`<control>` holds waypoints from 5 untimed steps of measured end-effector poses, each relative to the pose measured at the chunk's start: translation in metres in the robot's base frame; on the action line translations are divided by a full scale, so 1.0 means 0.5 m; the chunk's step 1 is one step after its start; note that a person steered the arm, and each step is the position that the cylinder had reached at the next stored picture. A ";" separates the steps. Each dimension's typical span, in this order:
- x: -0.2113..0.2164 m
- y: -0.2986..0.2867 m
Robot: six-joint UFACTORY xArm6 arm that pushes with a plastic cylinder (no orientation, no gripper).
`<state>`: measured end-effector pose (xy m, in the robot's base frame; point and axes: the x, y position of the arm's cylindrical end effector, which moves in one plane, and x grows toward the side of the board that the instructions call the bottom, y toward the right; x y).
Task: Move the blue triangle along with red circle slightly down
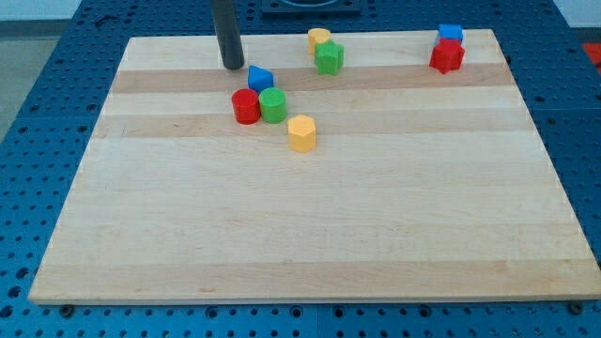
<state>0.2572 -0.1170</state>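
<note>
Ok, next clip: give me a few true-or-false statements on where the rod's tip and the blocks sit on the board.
1. My tip stands up and to the view's left of the blue triangle block. True.
2. The red circle block sits alone at the view's bottom. False: it is beside the green round block, just below the blue triangle.
3. A yellow hexagon-like block lies below and right of the green round block. True.
4. The wooden board carries only three blocks. False: eight show, including a blue and red pair at the view's top right.
5. My tip touches the red circle. False: it stands apart from it.
</note>
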 end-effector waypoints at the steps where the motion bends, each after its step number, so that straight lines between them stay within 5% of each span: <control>1: 0.027 0.070; 3: 0.050 0.079; 5: 0.171 0.075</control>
